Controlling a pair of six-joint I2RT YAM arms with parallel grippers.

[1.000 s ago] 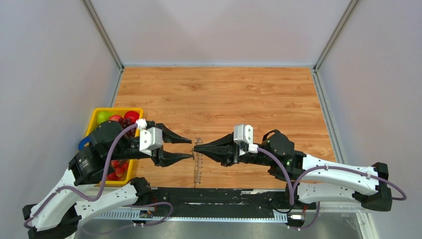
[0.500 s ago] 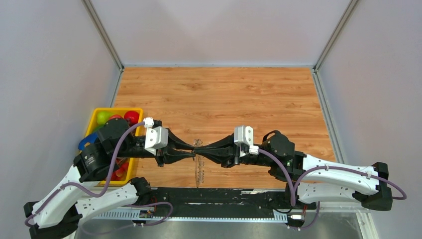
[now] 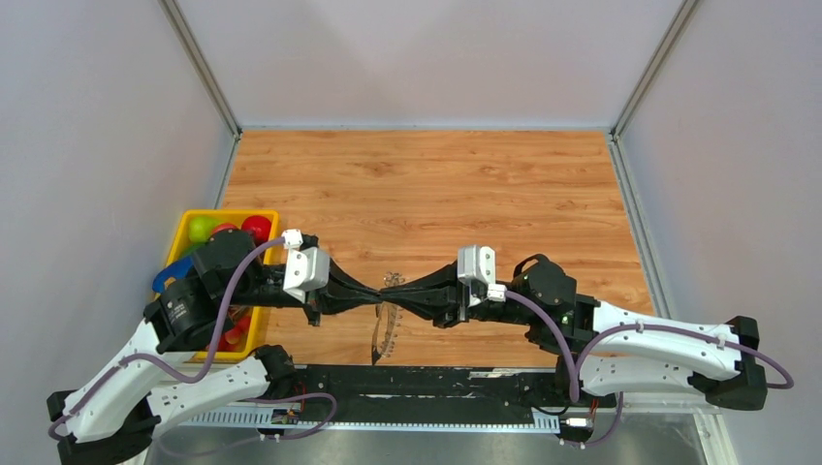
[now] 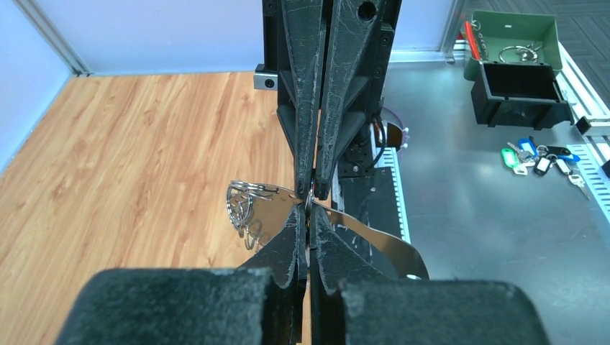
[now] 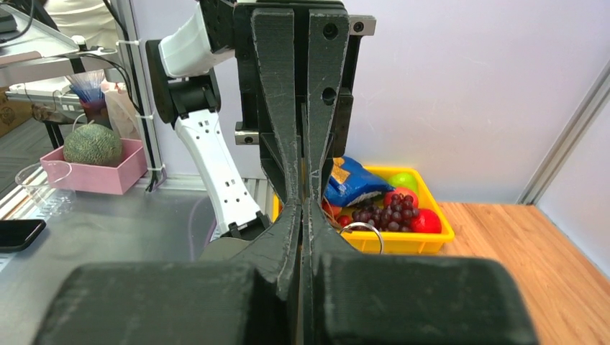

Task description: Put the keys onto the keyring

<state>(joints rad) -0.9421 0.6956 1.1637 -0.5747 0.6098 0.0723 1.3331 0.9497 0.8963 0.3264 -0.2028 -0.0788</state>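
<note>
My two grippers meet tip to tip over the near middle of the wooden table. The left gripper (image 3: 379,295) (image 4: 308,214) is shut on the keyring (image 3: 380,336), and the right gripper (image 3: 394,294) (image 5: 303,206) is shut on it from the opposite side. In the left wrist view the keyring (image 4: 374,233) is a shiny curved metal band, with a bunch of small silvery rings (image 4: 244,205) at its left end. One silvery ring (image 5: 368,231) shows beside my right fingers. Black-headed keys show in the bunch on the metal bench.
A yellow bin (image 3: 228,213) of fruit stands at the table's left edge, behind the left arm. On the metal bench beside the table are a green and black box (image 4: 514,72) holding rings, and several colour-tagged keys (image 4: 539,158). A pink box (image 5: 93,169) holds a melon.
The left gripper has moved right and closed on the keyring opposite the right gripper. The keyring's lower end has swung slightly left. The right arm has barely moved.
</note>
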